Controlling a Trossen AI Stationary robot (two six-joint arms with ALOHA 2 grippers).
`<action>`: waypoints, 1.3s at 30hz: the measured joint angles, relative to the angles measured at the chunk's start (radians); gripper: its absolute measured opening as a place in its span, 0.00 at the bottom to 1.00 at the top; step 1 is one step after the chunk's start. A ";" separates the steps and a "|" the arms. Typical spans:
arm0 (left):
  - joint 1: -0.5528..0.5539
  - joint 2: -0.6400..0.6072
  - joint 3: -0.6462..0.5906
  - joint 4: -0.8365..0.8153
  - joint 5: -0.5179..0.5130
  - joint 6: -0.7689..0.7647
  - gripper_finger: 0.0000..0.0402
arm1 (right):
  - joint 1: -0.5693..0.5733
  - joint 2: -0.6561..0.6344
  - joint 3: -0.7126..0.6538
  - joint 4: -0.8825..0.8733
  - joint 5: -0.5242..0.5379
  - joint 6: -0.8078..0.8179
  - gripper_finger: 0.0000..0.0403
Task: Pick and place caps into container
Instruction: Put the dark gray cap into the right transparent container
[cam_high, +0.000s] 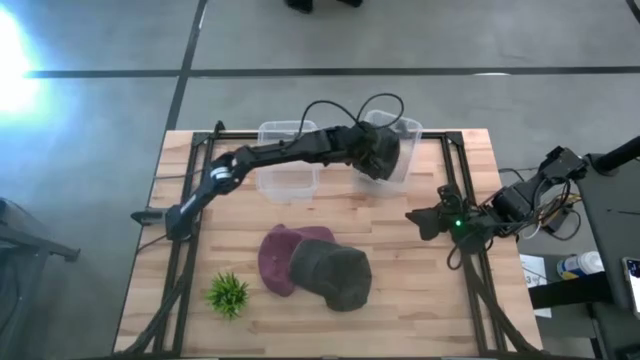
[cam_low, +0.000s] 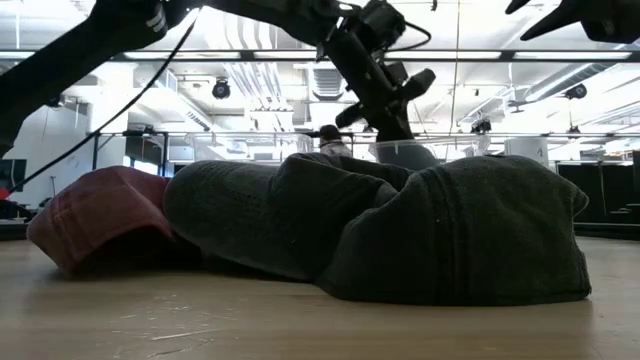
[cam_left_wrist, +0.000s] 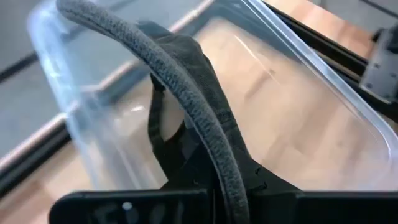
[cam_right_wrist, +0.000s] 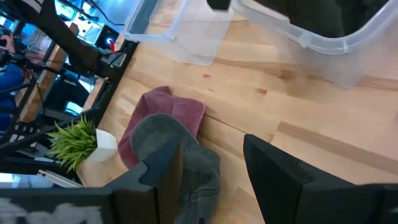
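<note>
My left gripper (cam_high: 368, 150) reaches across the far side of the table and is shut on a dark grey cap (cam_high: 384, 158) over the right clear container (cam_high: 408, 130). The held cap also shows in the left wrist view (cam_left_wrist: 186, 68). A maroon cap (cam_high: 280, 255) lies flat on the table at the near middle. A second dark grey cap (cam_high: 335, 276) lies partly on the maroon cap's right side. My right gripper (cam_high: 425, 220) is open and empty above the table's right part, right of the two lying caps. My left gripper pinches the dark grey cap between its two fingers at the cap's rim, by the thick corded edge (cam_left_wrist: 214, 155). The cap is lifted clear of the table and hangs from the fingers over the right container's inside (cam_left_wrist: 292, 118). Whether it touches the container, I cannot tell.
A second clear container (cam_high: 288, 165) stands left of the first at the far middle. A small green plant (cam_high: 228, 293) stands near the front left. A black frame (cam_high: 190, 190) runs along the table's sides. Bare wood lies between the containers and the lying caps.
</note>
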 joint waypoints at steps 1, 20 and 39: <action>0.002 0.001 0.015 -0.020 -0.017 0.000 0.05 | 0.003 0.003 0.000 0.000 0.000 0.002 0.41; -0.046 -0.190 0.002 -0.252 -0.060 0.160 0.46 | 0.011 0.027 -0.013 -0.001 -0.088 -0.003 0.41; -0.380 -0.680 -0.841 -0.249 0.130 -0.436 0.46 | 0.008 0.204 -0.431 0.939 -0.342 0.078 0.41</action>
